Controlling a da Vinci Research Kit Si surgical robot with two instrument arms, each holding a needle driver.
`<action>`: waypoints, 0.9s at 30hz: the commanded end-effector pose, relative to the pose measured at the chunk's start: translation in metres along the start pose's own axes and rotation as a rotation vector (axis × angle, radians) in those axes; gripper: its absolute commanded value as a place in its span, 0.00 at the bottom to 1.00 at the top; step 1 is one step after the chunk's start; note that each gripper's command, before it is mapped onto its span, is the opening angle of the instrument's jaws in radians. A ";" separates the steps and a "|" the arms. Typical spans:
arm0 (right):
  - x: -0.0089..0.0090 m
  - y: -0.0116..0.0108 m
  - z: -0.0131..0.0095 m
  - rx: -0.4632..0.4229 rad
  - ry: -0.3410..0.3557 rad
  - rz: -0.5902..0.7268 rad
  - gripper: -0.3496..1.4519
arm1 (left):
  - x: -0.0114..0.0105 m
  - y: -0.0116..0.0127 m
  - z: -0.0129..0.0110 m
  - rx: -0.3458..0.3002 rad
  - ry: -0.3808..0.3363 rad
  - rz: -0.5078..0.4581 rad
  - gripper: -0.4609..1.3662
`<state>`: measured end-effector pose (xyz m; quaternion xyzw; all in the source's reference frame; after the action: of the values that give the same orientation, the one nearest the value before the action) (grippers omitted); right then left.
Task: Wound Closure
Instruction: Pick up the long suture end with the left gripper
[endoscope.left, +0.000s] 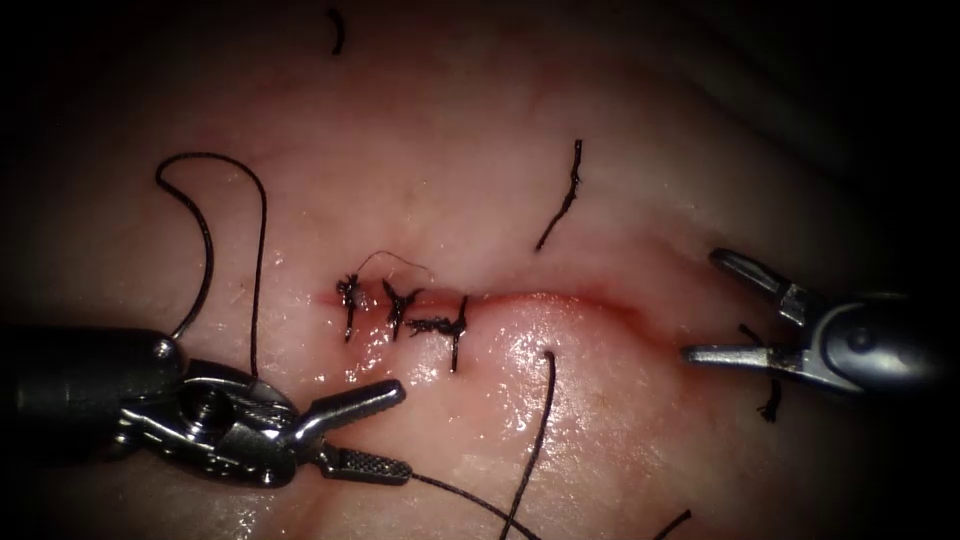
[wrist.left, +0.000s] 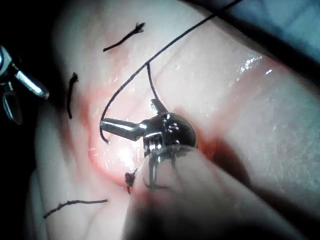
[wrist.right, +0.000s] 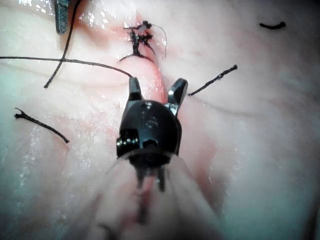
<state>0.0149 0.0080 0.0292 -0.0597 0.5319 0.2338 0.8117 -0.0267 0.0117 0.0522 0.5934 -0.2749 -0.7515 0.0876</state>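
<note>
1. The left tool (endoscope.left: 395, 430) lies below the stitched left part of the cut (endoscope.left: 600, 298), jaws parted in a narrow V and gripping nothing; the thread (endoscope.left: 255, 270) passes beside it, and whether they touch cannot be told.
2. The right tool (endoscope.left: 725, 305) sits at the cut's right end, jaws wide apart and empty, probably held clear of the unclosed stretch.
3. Three knotted stitches (endoscope.left: 405, 315) cross the cut's left part. The cut's long axis runs left to right across the tissue (endoscope.left: 600, 180).
4. No needle can be made out. A thread end (endoscope.left: 545, 400) rises below the cut; cut ends of thread (endoscope.left: 562, 195) lie loose.
</note>
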 end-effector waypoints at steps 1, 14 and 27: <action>-0.0001 0.0000 0.0000 0.007 0.001 -0.001 0.98 | 0.0001 0.0003 0.0006 0.000 -0.003 0.016 0.68; -0.0001 -0.0002 -0.0001 0.012 -0.001 -0.002 0.98 | 0.0003 0.0015 0.0031 -0.007 0.000 0.027 0.67; -0.0001 -0.0004 -0.0002 0.014 -0.002 -0.003 0.98 | 0.0011 0.0054 0.0047 -0.025 0.007 0.031 0.66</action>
<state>0.0149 0.0076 0.0292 -0.0572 0.5321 0.2309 0.8126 -0.0324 0.0081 0.0547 0.5901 -0.2750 -0.7513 0.1077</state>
